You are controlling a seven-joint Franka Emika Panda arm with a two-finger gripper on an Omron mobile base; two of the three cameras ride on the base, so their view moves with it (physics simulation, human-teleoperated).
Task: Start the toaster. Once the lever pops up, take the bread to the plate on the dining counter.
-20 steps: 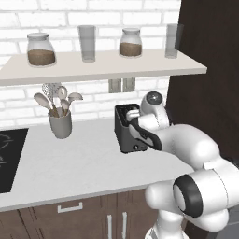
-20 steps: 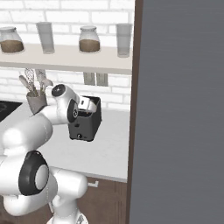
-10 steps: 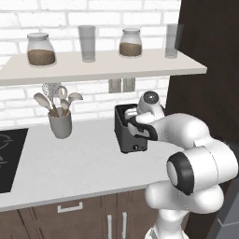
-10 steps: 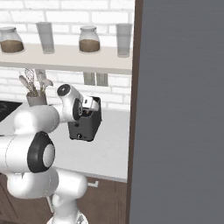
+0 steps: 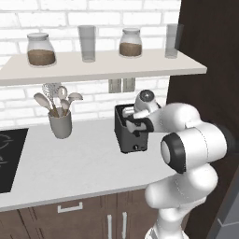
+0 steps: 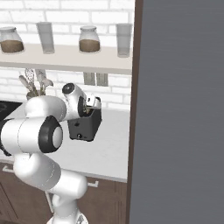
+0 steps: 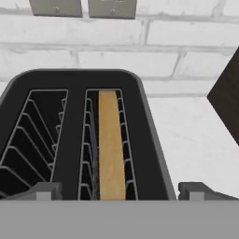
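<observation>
- gripper [image 7: 121,189] jaws spread wide, holding nothing; fingertips [image 7: 44,190] sit at either side of the bread's slot
- bread [image 7: 111,144] stands on edge in the right-hand slot as the hand view frames it, inside the wire guides; the other slot [image 7: 35,135] has only bare wire cage
- both tips are outside the bread's slot line: one over the bare slot, the other past the toaster's outer rim
- beyond the toaster's far edge: white counter [image 7: 196,135], then brick wall [image 7: 140,46] with two outlet plates [image 7: 84,7]
- a dark panel edge [image 7: 226,102] cuts in at the right of the hand view, near the toaster but apart from it
- left base view: gripper [image 5: 135,122] is over the toaster [image 5: 130,135], which stands near the counter's [image 5: 70,163] right end, with the tall dark cabinet [image 5: 205,56] close on that side
- open counter to the toaster's left; utensil crock [image 5: 60,123] well apart, cooktop [image 5: 9,154] at the far left edge
- shelf [image 5: 93,67] with jars and glasses overhangs above
- right base view: gripper [image 6: 89,105] over the toaster [image 6: 85,124]; tall grey panel [image 6: 179,109] blocks the right
</observation>
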